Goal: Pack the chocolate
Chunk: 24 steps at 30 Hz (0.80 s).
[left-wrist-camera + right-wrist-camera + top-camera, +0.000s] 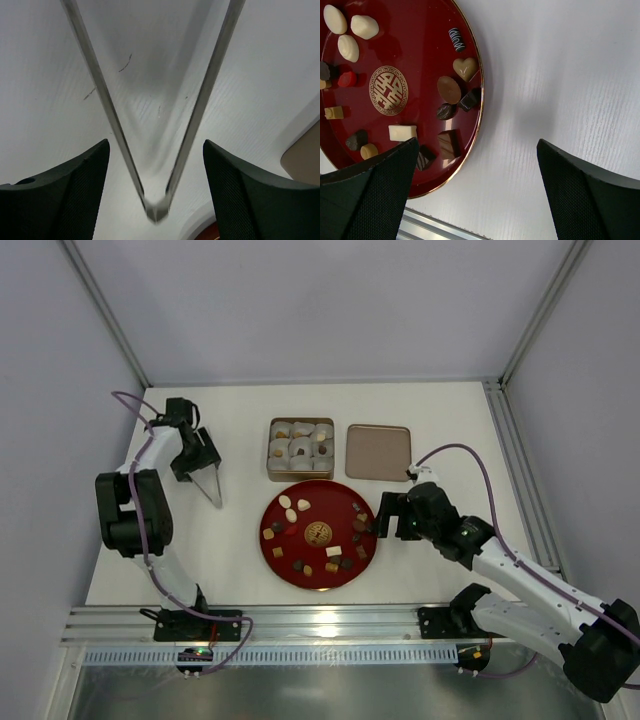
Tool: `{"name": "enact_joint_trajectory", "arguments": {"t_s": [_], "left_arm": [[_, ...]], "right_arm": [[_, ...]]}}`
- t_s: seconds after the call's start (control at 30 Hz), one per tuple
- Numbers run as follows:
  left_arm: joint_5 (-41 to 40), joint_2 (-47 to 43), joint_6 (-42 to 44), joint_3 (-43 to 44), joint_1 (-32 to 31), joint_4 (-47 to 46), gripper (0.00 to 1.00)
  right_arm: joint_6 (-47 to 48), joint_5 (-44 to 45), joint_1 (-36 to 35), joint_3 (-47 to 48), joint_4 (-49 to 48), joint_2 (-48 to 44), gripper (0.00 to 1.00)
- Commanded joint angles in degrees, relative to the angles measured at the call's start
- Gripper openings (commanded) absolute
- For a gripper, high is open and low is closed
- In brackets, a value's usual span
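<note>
Plate [330, 508] mid-surface [450, 430], box [301, 421] behind it.
Chocolate [334, 551] lay scattered on the plate, some also in the box; the lid [378, 452] sat just right of the box, the tongs [208, 486] off to the left.

Only one sign can be found: a round gold emblem [388, 90] printed in the exact middle of the red plate [420, 30]. It is an ornamental character in Chinese style, made of symmetric angular strokes and closed in a ring of small key-pattern links. Which character it is, I cannot say surely. In the top view the same emblem is too small to read. In the right wrist view, at 2 o'clock from the emblem, a striped dark chocolate [456, 39] carries white wavy lines, which are ornament only, not letters.
</note>
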<state>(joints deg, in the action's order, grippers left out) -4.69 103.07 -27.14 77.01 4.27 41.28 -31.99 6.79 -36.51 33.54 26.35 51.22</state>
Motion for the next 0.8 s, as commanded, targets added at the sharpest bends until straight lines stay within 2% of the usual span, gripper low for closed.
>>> {"name": "enact_joint_trajectory", "arguments": {"t_s": [0.0,0.37,0.6,0.77], "left_arm": [[0.73,0.9,-0.81,1.03,0.3,-2.17,0.75],[1.08,2.84,-0.9,0.77,0.38,-1.55,0.81],[0.38,-0.14,-0.64,3.05,0.3,1.52,0.83],[0.73,-5.84,-0.64,3.5,0.12,3.11,0.83]], "right_arm": [[-0.27,-0.63,0.3,1.88,-2.88,0.19,1.0],[-0.62,-0.55,0.39,1.18,-2.0,-0.86,1.0],[-1.06,0.86,0.48,2.49,-0.43,-1.04,1.0],[-0.27,2.62,2.14,5.74,1.77,-0.78,1.0]]}}
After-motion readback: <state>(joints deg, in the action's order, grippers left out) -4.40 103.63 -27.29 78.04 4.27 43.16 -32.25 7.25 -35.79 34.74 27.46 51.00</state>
